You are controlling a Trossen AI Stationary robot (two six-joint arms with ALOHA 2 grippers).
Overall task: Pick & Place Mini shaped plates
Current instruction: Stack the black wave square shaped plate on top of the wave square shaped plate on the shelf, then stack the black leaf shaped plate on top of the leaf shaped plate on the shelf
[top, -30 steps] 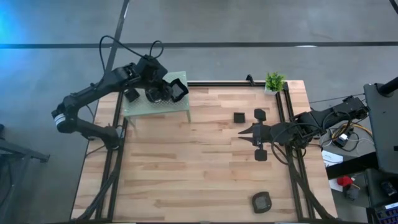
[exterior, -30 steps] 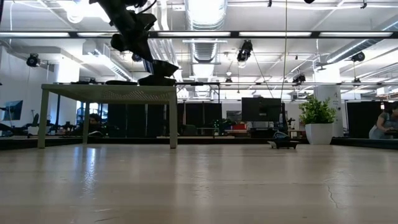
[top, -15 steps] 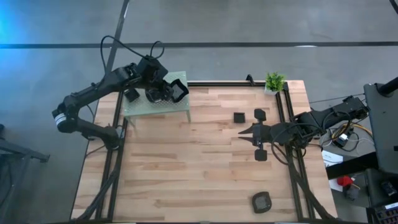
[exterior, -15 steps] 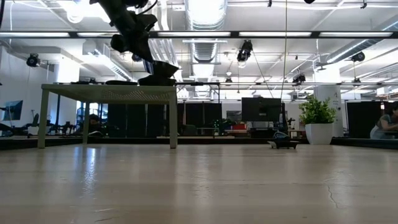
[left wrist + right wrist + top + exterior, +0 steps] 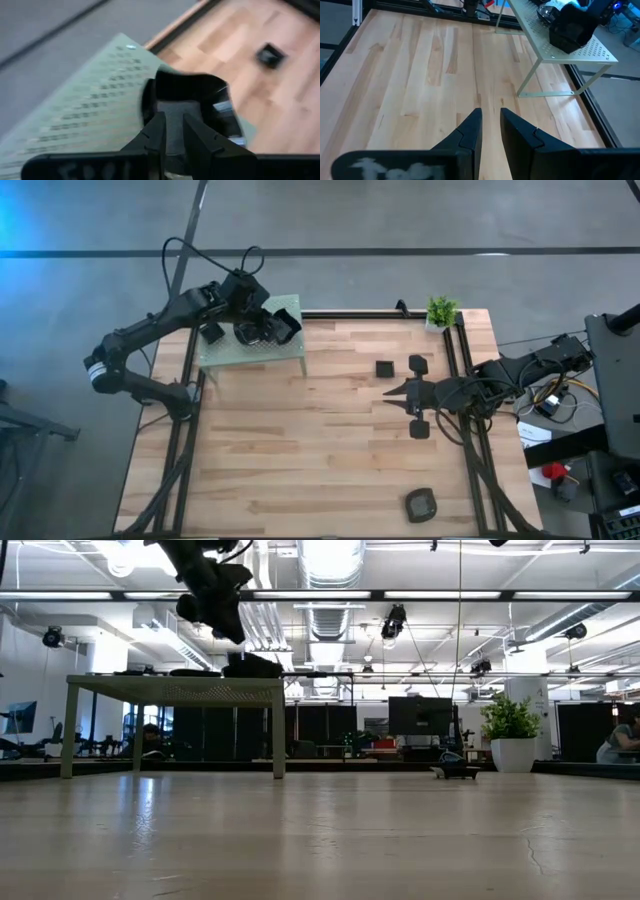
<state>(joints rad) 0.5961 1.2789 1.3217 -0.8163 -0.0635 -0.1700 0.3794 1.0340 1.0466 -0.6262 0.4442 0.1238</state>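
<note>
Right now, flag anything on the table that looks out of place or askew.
One dish sits alone at the table's near edge, far from the other loose plates and the green platform. On the platform, the black square plate below the left hand sits near the right edge.

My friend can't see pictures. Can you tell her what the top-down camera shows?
The left gripper hovers over a green platform at the wooden table's far left corner, above small black plates. The right gripper waits at the right side, near more plates and a plant.

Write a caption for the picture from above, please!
Left pincer hovers over a black plate on the green platform; right pincer waits over the table.
</note>
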